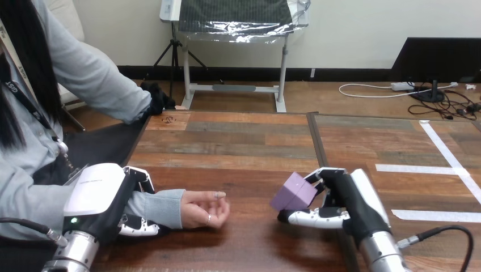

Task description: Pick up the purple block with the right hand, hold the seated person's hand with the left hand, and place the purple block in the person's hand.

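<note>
With the left hand (105, 195) clasped round the person's wrist, the right hand (346, 201) pinches the tilted purple block (294, 191) by its edge, apart from the person's hand (204, 209) (fingers half curled), so the block may slip or glance off onto the table (238, 141).

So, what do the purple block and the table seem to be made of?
The purple block looks like matte foam or painted wood: flat, even faces with no shine; I cannot tell which. The table looks like wood planks or wood-look laminate: brown boards with grain and a faint sheen.
</note>
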Tool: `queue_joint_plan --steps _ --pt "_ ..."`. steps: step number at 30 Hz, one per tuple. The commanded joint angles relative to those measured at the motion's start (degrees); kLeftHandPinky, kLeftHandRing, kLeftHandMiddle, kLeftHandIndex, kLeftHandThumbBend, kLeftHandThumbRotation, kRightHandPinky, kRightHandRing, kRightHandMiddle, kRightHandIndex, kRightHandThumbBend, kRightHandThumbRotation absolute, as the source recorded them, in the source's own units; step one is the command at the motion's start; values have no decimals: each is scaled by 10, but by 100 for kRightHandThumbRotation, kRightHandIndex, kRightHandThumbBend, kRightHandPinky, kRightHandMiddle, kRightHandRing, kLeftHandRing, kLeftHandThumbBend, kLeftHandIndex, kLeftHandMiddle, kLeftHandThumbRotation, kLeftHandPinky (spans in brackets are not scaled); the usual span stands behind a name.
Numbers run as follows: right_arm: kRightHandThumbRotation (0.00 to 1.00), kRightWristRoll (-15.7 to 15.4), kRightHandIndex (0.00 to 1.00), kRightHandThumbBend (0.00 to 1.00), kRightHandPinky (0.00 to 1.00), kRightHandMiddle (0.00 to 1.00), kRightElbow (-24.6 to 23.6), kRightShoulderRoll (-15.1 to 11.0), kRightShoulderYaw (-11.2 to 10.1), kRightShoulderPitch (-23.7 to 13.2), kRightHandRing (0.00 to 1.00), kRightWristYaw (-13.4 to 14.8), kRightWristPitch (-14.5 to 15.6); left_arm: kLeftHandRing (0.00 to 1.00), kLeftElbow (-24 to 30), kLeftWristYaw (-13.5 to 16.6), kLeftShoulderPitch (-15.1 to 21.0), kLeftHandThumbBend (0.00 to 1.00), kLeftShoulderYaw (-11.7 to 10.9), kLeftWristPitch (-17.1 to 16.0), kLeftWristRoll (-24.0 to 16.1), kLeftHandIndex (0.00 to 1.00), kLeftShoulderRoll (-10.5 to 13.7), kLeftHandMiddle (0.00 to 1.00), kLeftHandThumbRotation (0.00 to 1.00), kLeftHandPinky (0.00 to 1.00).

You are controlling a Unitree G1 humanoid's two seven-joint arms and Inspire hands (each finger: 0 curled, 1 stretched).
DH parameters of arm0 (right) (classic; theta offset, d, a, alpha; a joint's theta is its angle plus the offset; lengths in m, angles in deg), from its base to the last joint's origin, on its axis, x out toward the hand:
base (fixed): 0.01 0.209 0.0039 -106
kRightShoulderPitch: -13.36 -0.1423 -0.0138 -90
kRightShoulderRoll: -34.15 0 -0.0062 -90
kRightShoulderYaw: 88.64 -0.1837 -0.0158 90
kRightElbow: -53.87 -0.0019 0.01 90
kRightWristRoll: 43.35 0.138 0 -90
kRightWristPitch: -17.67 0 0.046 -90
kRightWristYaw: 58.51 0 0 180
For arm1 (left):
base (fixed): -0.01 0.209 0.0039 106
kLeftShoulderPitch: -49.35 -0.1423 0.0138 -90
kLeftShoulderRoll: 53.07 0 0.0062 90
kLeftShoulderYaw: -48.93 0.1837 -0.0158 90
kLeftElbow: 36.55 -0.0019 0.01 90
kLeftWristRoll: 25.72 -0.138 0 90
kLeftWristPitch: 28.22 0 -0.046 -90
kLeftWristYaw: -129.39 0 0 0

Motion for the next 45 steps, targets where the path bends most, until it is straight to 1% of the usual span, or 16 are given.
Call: queue_joint_plan --steps 1,3,7,14,19,30,36,45 --pt "0 -6 19 34 6 16 11 6 4 -82 10 7 -12 26 46 0 58 93 6 -8 13 31 -23 30 21 21" --pt "0 -18 19 34 6 16 20 5 10 -89 10 14 -9 26 51 -5 60 93 6 -5 14 32 -24 30 21 21" --pt "0 -29 20 35 6 16 35 7 16 -100 11 21 -8 26 57 -8 64 94 6 -3 14 32 -25 30 22 21" --pt "0 -17 20 35 6 16 71 20 15 -124 11 10 -21 26 78 -33 67 94 -1 8 29 33 -32 30 21 21" --pt "0 -16 20 35 6 16 92 26 17 -138 10 10 -26 26 86 -42 69 95 -3 9 36 33 -35 30 21 21" --pt "0 -21 19 35 6 16 141 36 24 -169 10 7 -37 26 98 -42 79 95 -2 11 31 33 -37 31 20 21" --pt "0 -33 19 35 6 16 166 38 34 -184 10 18 -48 26 96 -46 87 95 -1 10 30 33 -39 31 20 21" --pt "1 -40 20 36 7 17 184 45 42 -197 11 17 -49 27 97 -44 99 94 3 10 22 33 -42 31 20 23"
